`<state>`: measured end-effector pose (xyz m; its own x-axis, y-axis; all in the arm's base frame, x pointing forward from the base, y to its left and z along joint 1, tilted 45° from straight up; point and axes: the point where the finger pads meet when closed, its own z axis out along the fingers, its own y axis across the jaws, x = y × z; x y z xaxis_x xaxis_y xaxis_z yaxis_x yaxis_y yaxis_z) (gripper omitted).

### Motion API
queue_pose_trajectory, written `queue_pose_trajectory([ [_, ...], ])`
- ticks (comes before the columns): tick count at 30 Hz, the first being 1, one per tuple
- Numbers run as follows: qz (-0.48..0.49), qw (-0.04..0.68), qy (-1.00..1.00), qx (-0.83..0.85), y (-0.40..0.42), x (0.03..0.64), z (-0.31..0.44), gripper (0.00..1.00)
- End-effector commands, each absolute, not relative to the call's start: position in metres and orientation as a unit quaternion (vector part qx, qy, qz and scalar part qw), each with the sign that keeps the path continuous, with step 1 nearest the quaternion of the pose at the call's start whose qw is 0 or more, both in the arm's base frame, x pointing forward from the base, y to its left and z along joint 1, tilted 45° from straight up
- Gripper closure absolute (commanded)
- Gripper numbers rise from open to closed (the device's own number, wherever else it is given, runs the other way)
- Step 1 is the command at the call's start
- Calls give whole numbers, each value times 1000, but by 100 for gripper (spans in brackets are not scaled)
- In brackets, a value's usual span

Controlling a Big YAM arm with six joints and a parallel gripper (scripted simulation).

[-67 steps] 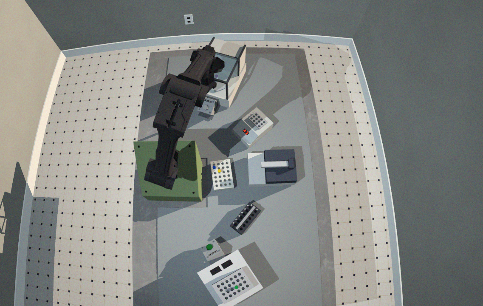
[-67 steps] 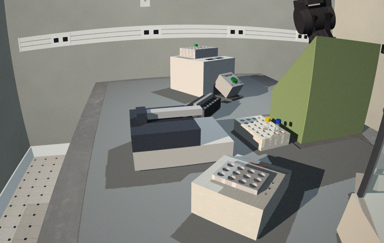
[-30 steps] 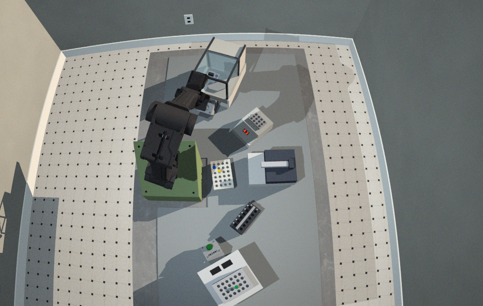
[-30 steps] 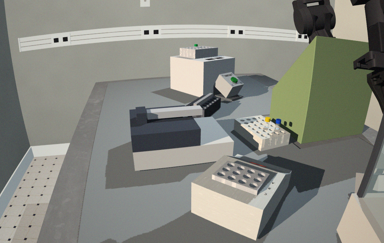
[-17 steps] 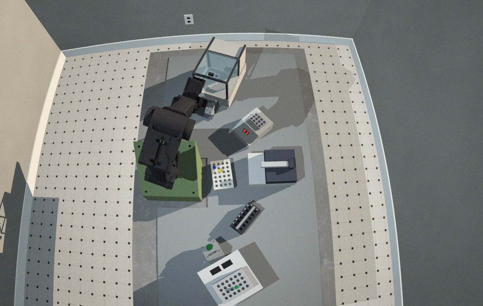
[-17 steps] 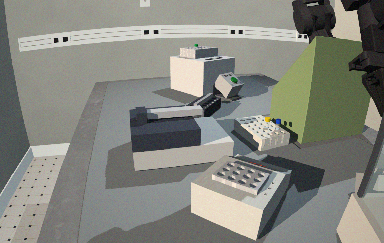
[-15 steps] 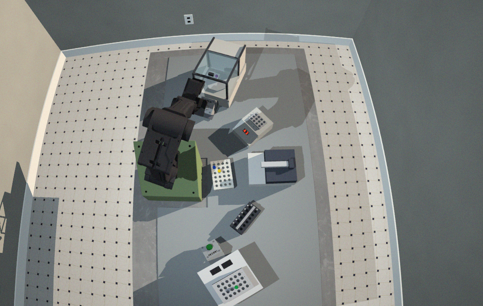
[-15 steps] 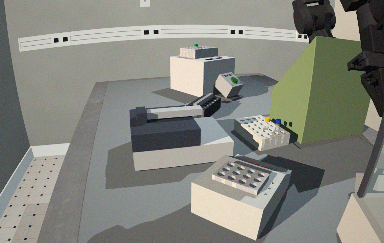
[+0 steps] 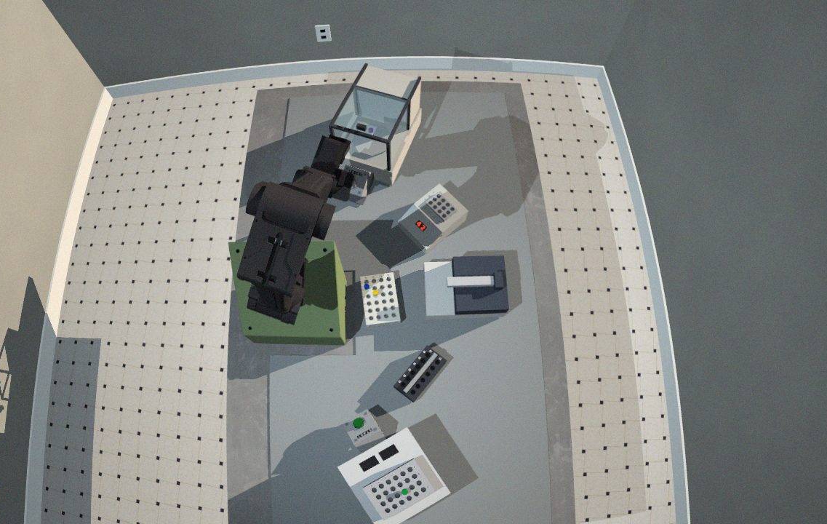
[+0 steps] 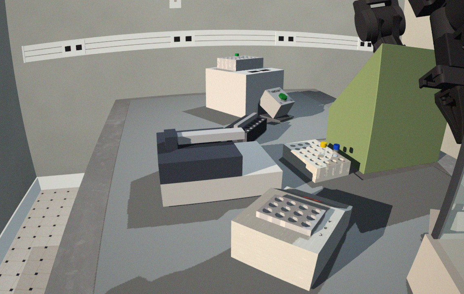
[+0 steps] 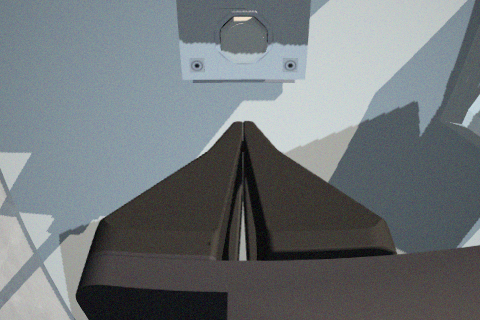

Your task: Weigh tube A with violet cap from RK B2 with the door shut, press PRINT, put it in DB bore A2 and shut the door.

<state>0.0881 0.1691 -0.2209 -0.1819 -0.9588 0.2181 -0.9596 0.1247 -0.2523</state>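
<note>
Tube A [image 9: 370, 130], apparently, inside the balance [image 9: 404, 154] [image 10: 451, 263], near the closed, unladen gripper [image 9: 345, 179] [image 10: 459, 141] [image 11: 243, 137].

The key [image 11: 244, 37] is gleaming like glossy, smooth plastic; the green base [image 9: 326, 329] [image 10: 368, 109] is looking matt.

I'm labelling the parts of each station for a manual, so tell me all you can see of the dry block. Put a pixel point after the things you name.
The dry block [image 9: 449, 225] [image 10: 274, 234] is a boxy, cream-coloured unit, apparently plastic. A paler grey raised block [image 9: 440, 206] [image 10: 311, 229] on top has twelve round bores, with no tube visible in any. Its darker front panel shows a red 42. It sits level on the bench mat, between the balance and the spectrophotometer, and nothing else touches it.
</note>
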Motion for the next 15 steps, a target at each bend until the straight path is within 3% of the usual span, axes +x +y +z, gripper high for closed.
queue_pose_trajectory([
  [1,156,-15,-753,640,190,97,-235,100],
  [15,158,-15,-752,639,183,102,-254,100],
])
